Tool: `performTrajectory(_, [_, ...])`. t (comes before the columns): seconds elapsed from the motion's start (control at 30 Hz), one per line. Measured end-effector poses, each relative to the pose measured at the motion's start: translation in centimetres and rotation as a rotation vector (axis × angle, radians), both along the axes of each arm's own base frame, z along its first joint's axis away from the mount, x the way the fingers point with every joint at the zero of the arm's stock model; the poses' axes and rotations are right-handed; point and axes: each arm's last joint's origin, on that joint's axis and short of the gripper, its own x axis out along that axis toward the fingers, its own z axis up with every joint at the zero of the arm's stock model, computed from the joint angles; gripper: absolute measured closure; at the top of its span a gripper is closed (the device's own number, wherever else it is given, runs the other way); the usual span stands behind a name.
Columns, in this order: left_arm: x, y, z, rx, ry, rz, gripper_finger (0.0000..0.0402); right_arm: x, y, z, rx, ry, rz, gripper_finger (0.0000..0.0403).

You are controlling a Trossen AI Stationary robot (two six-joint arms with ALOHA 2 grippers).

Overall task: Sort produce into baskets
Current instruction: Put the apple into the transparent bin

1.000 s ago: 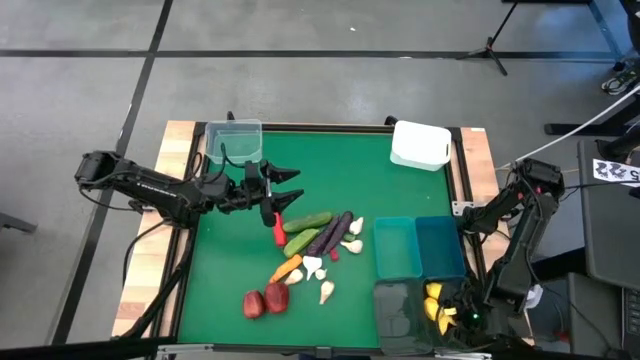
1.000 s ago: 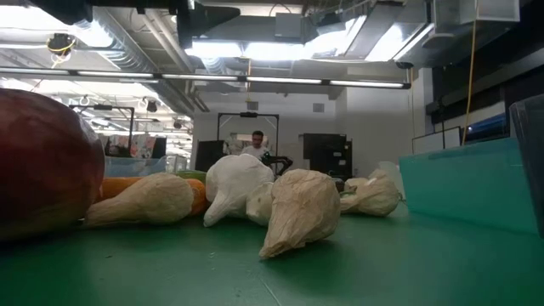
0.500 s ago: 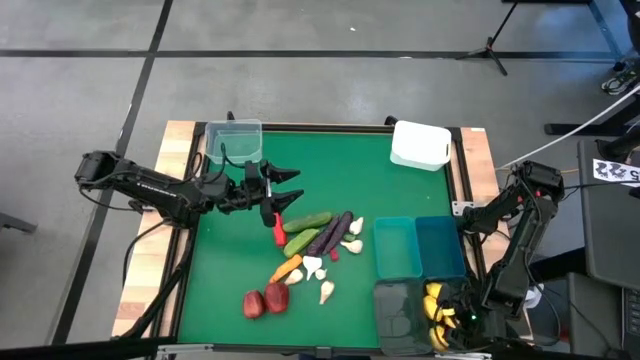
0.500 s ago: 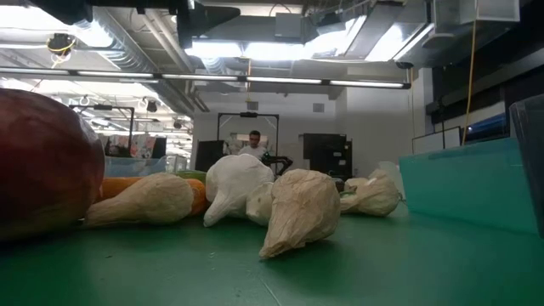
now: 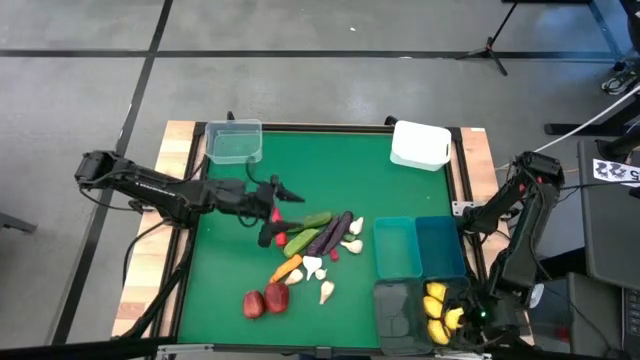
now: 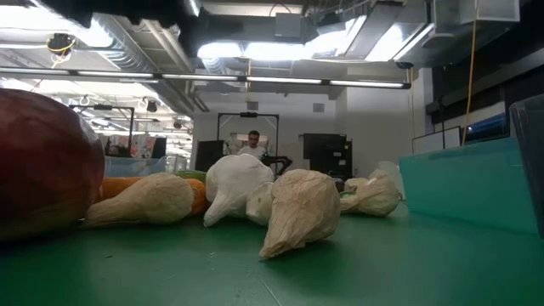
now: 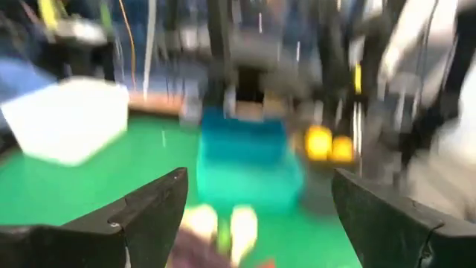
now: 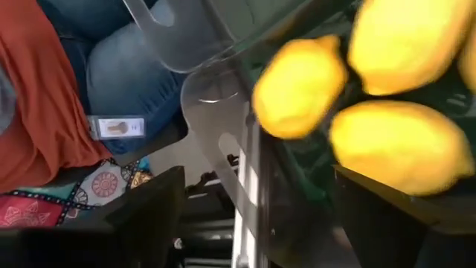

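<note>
The loose produce lies mid-table: cucumbers (image 5: 308, 221), eggplants (image 5: 331, 234), a red pepper (image 5: 281, 238), a carrot (image 5: 285, 268), garlic (image 5: 314, 266) and dark red round ones (image 5: 264, 300). My left gripper (image 5: 280, 215) hangs open over the pile's left end, by the pepper, touching nothing; its wrist view (image 7: 260, 223) is blurred. Lemons (image 5: 440, 312) lie in a dark basket (image 5: 462, 296) at the near right. My right gripper (image 5: 463, 313) hangs open just above them (image 8: 275, 231).
A clear basket (image 5: 234, 142) stands at the far left, a white one (image 5: 420, 145) at the far right. Two teal baskets (image 5: 397, 248) and a second dark one (image 5: 398, 312) stand beside the lemons. A person sits beyond the table's near edge.
My left gripper has tipped and rolled, and has sunk a little toward the pepper end of the pile, still open. My right gripper has risen slightly over the lemon basket.
</note>
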Motion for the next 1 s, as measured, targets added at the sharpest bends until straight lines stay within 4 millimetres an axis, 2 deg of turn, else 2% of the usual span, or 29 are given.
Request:
performTrajectory(0.1, [-0.2,-0.8,-0.1,-0.01,0.18,-0.025,0.0075,-0.2,-1.2,1.0,-0.017,-0.046,-0.025,0.0082])
performTrajectory(0.27, [-0.8,-2.9,1.6,-0.054,0.354,-0.025,0.0075,-0.6,-3.4,2.6,-0.062,-0.179,-0.034,0.0083])
performTrajectory(0.5, [-2.4,-7.0,4.5,-0.051,0.454,0.017,0.0075,-0.8,-6.3,4.4,-0.203,-0.47,-0.034,0.0084])
performTrajectory(0.6, [-3.1,-8.6,4.5,-0.125,0.482,0.044,0.0075,-0.8,-7.2,4.8,-0.275,-0.566,-0.042,0.0084])
performTrajectory(0.73, [-3.6,-10.9,3.3,-0.261,0.549,0.073,0.0075,-0.9,-7.9,5.1,-0.342,-0.636,-0.038,0.0084])
performTrajectory(0.87, [-3.8,-13.3,0.4,-0.349,0.718,0.132,0.0075,-0.9,-8.4,5.0,-0.42,-0.672,-0.038,0.0084])
performTrajectory(1.0, [-4.0,-15.3,-2.9,-0.411,0.959,0.187,0.0075,-0.9,-8.8,4.8,-0.475,-0.681,-0.036,0.0084])
